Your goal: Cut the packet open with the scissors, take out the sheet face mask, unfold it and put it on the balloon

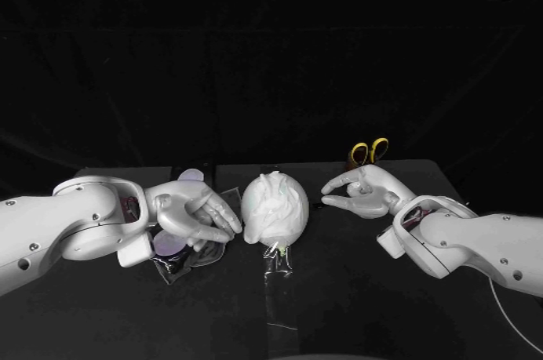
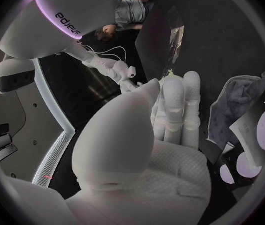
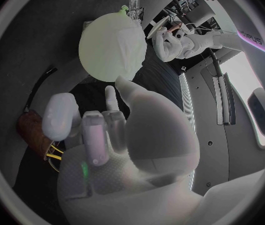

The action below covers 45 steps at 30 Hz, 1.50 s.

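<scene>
1. Left hand point(image 1: 194, 209): at the left of the black table point(image 1: 373, 297), palm turned toward the centre. Fingers stretched out straight, lying side by side, thumb apart from them. It holds nothing. The fingertips end just beside the left flank of the balloon; whether they touch it cannot be told.

2. Packet point(image 1: 176, 256): lies flat on the table on the near side of the left hand and partly under it. Dark, with pale lilac round marks. Neither hand grips it.

3. Balloon point(image 3: 101, 50): at the centre of the table, between the 2 hands, long axis running far to near, knot end toward the near side. A clear strip point(image 1: 275, 285) runs from the knot toward the near edge.

4. Sheet face mask point(image 1: 276, 199): out of the packet and draped over the balloon, white, with creases showing along it. In the right wrist view it covers part of the balloon and leaves the rest of the pale skin bare.

5. Right hand point(image 1: 364, 194): just right of the balloon, apart from it. Fingers curled inward toward the thumb, forming a loose ring, with nothing in it.

6. Scissors point(image 1: 368, 150): on the far side of the right hand, yellow handle loops visible, blades hidden in a brown holder. Untouched by either hand.
</scene>
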Each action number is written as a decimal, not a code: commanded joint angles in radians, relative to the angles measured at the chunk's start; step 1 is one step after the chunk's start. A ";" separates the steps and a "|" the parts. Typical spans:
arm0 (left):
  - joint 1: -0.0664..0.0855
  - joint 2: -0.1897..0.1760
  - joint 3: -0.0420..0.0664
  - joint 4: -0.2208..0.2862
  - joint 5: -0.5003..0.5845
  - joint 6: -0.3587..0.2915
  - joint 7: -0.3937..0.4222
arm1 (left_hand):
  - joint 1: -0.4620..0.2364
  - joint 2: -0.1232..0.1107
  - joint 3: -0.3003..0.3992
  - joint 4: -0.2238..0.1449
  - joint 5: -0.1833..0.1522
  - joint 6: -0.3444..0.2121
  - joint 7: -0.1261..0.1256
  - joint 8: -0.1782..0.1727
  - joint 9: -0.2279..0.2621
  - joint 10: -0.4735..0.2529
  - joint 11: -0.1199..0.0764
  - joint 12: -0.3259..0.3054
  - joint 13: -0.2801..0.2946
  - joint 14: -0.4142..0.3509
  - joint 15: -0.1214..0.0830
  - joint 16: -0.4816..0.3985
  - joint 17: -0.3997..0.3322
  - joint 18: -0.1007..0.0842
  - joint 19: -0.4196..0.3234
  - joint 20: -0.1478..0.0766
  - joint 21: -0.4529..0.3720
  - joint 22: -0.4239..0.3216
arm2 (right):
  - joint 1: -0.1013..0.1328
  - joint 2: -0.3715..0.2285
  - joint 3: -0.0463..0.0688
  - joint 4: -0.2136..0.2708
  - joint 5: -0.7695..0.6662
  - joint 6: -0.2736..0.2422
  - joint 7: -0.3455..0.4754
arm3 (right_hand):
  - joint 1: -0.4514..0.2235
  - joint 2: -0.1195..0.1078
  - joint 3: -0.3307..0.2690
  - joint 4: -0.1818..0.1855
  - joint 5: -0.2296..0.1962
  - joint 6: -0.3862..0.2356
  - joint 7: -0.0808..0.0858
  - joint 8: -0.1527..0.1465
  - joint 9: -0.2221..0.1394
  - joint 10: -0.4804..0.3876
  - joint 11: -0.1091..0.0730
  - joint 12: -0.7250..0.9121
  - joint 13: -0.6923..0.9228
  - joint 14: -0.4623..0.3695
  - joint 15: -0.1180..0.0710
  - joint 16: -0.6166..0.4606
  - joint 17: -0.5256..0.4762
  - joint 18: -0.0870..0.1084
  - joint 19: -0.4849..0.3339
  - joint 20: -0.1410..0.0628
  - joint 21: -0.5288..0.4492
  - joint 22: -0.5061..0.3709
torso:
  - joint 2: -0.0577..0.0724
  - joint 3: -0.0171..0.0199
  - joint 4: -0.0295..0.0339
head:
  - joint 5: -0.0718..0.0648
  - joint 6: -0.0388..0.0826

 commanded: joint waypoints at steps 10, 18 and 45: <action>0.000 0.038 0.001 -0.010 0.125 -0.493 0.041 | -0.135 -0.055 -0.006 0.065 -0.004 0.037 -0.010 0.043 0.005 0.007 -0.009 0.063 0.033 0.038 -0.004 0.058 0.101 0.004 0.025 0.000 0.023 0.033 | 0.065 0.079 0.004 -0.048 -0.028 0.016 -0.086 | -0.013 0.011 0.006 0.015 -0.002 -0.002 0.006 -0.008 -0.012 0.101 -0.001 0.039 0.258 0.104 -0.006 0.003 0.264 -0.005 0.021 -0.002 0.032 0.153 | 0.002 -0.0018 0.0014 | -0.001 0.007; -0.001 0.102 0.001 -0.049 0.104 -0.638 -0.023 | -0.116 -0.044 -0.039 0.044 -0.003 -0.012 -0.025 0.118 0.029 -0.069 -0.029 0.321 0.202 0.147 -0.018 0.232 0.459 -0.025 0.139 -0.012 0.143 0.202 | 0.079 0.154 0.008 -0.097 -0.034 -0.012 -0.135 | -0.024 0.013 0.003 0.027 -0.003 -0.009 0.009 -0.015 -0.017 0.104 0.002 0.050 0.263 0.104 -0.004 0.003 0.264 -0.007 0.026 -0.001 0.040 0.156 | 0.004 -0.0013 -0.0001 | -0.003 0.010; -0.033 0.241 0.005 -0.153 0.018 -0.601 -0.069 | -0.132 -0.080 -0.028 0.071 -0.004 -0.080 -0.027 0.214 0.004 -0.059 -0.032 1.088 0.815 0.299 -0.018 0.417 0.991 -0.102 0.350 -0.011 0.461 0.643 | 0.082 0.254 0.012 -0.162 -0.038 0.040 -0.173 | -0.045 -0.008 -0.023 0.049 -0.007 -0.048 0.030 -0.051 -0.035 0.104 0.020 0.050 0.263 0.104 0.012 0.003 0.264 -0.006 0.023 0.010 0.034 0.157 | 0.008 -0.0010 -0.0022 | 0.003 0.013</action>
